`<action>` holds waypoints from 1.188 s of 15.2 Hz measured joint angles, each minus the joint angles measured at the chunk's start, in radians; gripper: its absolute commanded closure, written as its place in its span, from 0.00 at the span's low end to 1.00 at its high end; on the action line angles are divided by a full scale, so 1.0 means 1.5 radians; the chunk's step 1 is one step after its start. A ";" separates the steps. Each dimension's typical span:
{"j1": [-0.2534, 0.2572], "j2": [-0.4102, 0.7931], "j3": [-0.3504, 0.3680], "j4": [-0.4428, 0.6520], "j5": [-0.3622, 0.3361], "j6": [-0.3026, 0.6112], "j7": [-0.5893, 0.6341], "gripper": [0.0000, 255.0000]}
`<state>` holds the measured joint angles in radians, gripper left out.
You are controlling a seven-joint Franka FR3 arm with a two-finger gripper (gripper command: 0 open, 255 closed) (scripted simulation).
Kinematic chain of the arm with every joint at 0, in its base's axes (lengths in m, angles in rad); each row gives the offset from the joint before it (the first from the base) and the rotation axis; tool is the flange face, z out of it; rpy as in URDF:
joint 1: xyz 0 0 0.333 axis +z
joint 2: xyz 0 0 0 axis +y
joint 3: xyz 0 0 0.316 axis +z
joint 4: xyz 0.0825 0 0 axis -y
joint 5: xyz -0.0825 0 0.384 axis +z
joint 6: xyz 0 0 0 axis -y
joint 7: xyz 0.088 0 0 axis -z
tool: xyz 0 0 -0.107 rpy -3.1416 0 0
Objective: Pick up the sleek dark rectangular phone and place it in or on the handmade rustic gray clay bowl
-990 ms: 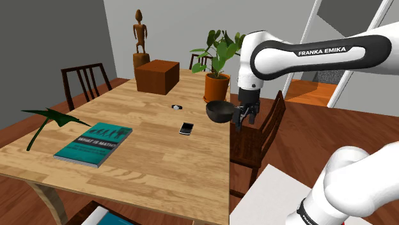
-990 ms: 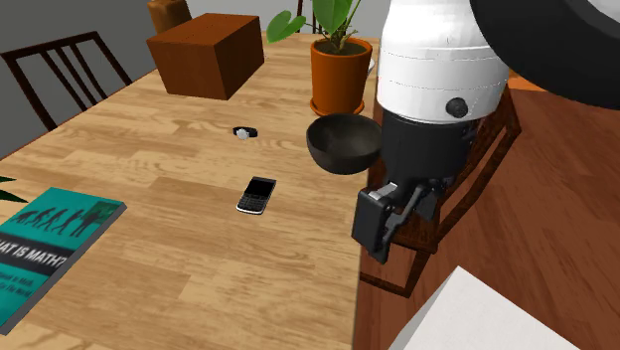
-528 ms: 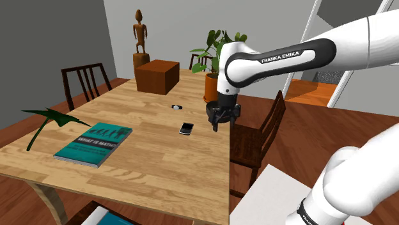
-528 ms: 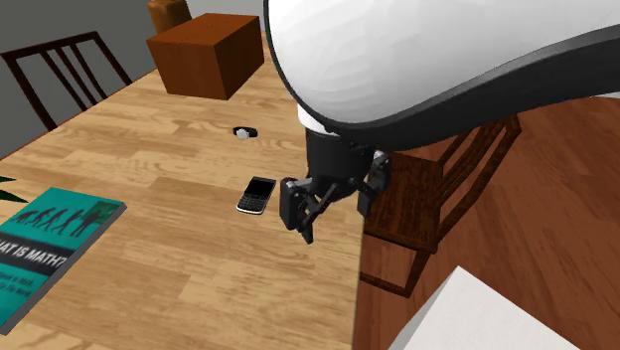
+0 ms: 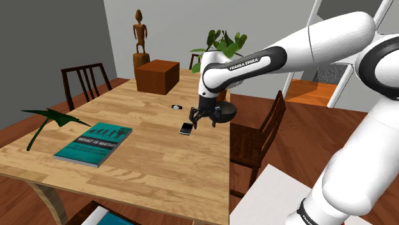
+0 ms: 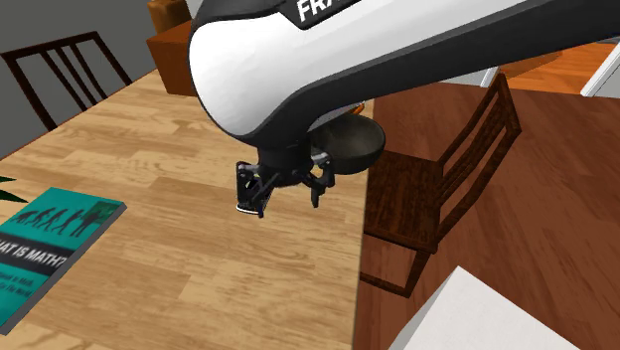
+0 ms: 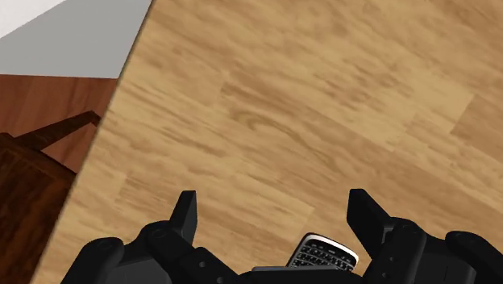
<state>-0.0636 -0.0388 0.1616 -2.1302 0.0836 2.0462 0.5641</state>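
One dark phone [image 7: 322, 252] lies flat on the bench [image 5: 128, 160], under the gripper [image 7: 274, 211], near the long edge where one dark bowl [image 6: 356, 144] sits. The two fingers [image 7: 185, 213] stand wide apart and hold nothing.

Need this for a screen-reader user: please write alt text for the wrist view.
Two black fingers stand open above a light wooden table, with the dark rectangular phone with a keypad lying between them, not clasped. Past the table's edge are a dark brown wooden chair and a reddish floor.
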 measured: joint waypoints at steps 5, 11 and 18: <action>-0.002 0.123 -0.006 0.113 -0.022 0.031 0.096 0.00; 0.003 0.262 -0.028 0.253 -0.042 0.052 0.195 0.00; 0.006 0.300 -0.032 0.252 -0.046 0.094 0.211 0.00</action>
<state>-0.0543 0.4105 0.1128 -1.7520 0.0152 2.1876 0.8800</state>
